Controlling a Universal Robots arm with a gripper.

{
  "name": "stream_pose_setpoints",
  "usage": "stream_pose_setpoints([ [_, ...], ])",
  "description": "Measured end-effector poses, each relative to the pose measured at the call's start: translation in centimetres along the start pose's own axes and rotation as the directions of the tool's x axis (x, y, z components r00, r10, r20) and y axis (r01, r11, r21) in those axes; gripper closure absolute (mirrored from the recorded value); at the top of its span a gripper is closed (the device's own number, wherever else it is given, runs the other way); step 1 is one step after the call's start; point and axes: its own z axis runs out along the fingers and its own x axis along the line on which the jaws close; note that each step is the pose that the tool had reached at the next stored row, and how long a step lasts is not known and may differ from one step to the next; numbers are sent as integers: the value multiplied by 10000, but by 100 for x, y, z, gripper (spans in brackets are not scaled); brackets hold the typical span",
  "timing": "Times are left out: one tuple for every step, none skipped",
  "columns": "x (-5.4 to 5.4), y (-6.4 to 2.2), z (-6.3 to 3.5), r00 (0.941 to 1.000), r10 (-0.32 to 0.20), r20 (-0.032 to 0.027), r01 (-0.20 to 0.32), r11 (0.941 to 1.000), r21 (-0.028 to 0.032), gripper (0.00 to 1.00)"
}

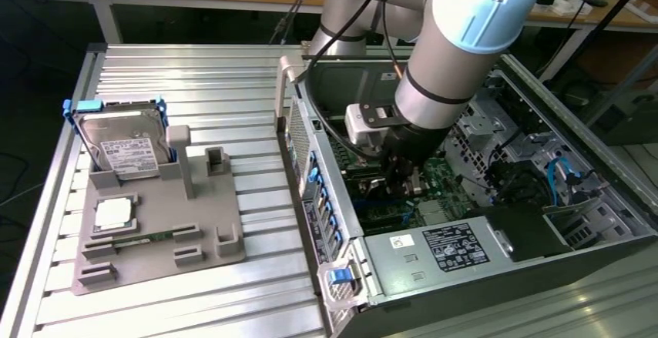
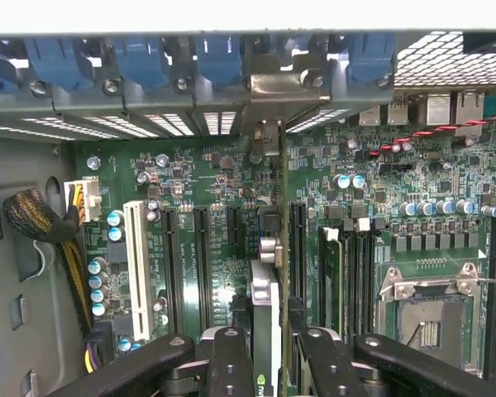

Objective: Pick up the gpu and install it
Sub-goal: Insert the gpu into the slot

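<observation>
The gripper [image 2: 264, 351] is clamping the gpu [image 2: 273, 248] edge-on above the motherboard [image 2: 380, 165]. If misaligned with the slot [image 2: 297, 240], it is risking jamming.

The table [image 1: 206, 68] is shiny ribbed metal. The grey holder [image 1: 154, 230] on it looks like dull plastic. The hard drive [image 1: 123, 149] has a shiny metal face, a white paper label and a blue plastic frame. The computer case [image 1: 494, 276] is dull grey metal with blue plastic clips [image 1: 320, 199]. The arm [image 1: 463, 45] has smooth silver skin and pale blue plastic caps. The tool [image 2: 269, 356] is black, matt and smooth. The gpu [image 2: 269, 273] held edge-up between its fingers has a shiny metal bracket. The motherboard [image 2: 372, 198] is glossy green with small shiny metal cans.
</observation>
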Motion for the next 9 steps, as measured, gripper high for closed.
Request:
stream_pose_setpoints([
  [1,0,1,10000,0,0,0,10000,-1,73],
  [4,1,2,10000,0,0,0,10000,-1,73],
  [7,2,3,10000,-1,-1,1,10000,-2,73],
  [8,3,3,10000,0,-1,0,10000,-2,73],
  [9,4,4,10000,0,-2,0,10000,-1,73],
  [11,5,5,10000,0,-2,0,10000,-2,73],
  [12,6,6,10000,0,-2,0,10000,-2,73],
  [14,7,7,10000,1,-2,-1,10000,-2,73],
  [15,8,8,10000,1,-2,-1,10000,-2,73],
])
